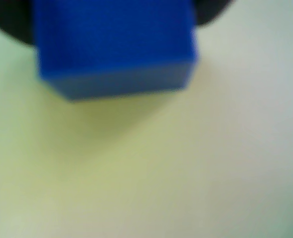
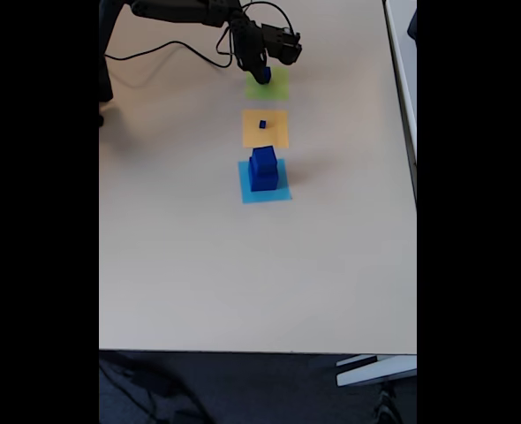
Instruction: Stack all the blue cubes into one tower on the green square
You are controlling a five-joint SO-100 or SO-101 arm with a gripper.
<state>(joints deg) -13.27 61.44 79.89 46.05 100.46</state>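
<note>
Blue cube in hand (image 1: 114, 47): held at the arm's tip over the green square (image 2: 268, 85); whether it touches the paper is unclear
Jaws: appear closed on that cube, gripper (image 2: 263, 74) low above the square
Doing it well: I would centre it, set it flat, then release
Wrist view: blurred blue block close up over pale green paper
Fixed view: tiny cube (image 2: 262, 124) on the orange square (image 2: 266, 129); stacked blue cubes (image 2: 263, 168) on the light-blue square (image 2: 264, 184); beige worktop (image 2: 243, 265)
</note>
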